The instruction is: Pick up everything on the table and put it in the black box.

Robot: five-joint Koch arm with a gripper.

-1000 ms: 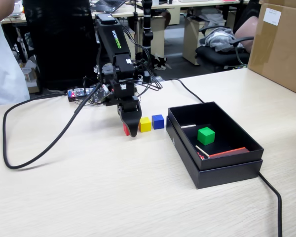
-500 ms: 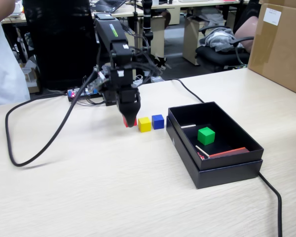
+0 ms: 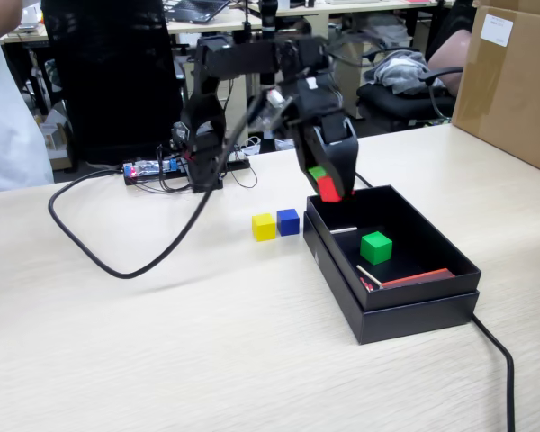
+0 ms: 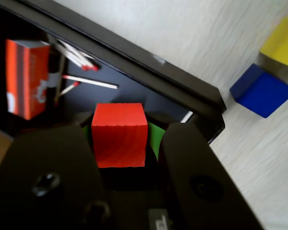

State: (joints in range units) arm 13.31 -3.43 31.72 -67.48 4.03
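We see the pale wood-grain worktop [image 3: 162,342] filling most of the fixed view, with a brown carton [image 3: 513,81] at its far right edge. The arm [image 3: 252,63] rises from its base at the far left-centre, the upper link runs level to the right, then the forearm drops steeply down toward the box. The black box [image 3: 405,315] sits right of centre, long axis running from far-left to near-right in the fixed view, open side up. A black cable [image 3: 99,252] loops over the worktop on the left, another trails off the near right corner of the box.

The hand [image 3: 328,189] points down, hanging over the far left corner of the box and clear of it. It is pinching the red cube [image 4: 119,135] between its two jaws; in the wrist view the cube sits square between them, one flat face toward the camera. Inside the box we see the green cube [image 3: 375,247] resting on the floor near the middle, an orange-red matchbox [image 4: 25,79] by the wall, and a few loose matches [image 4: 89,82].

The yellow cube [image 3: 264,227] and the blue cube [image 3: 288,221] sit on the worktop just left of the box, side by side, blue nearer the box. We cannot tell if they touch.
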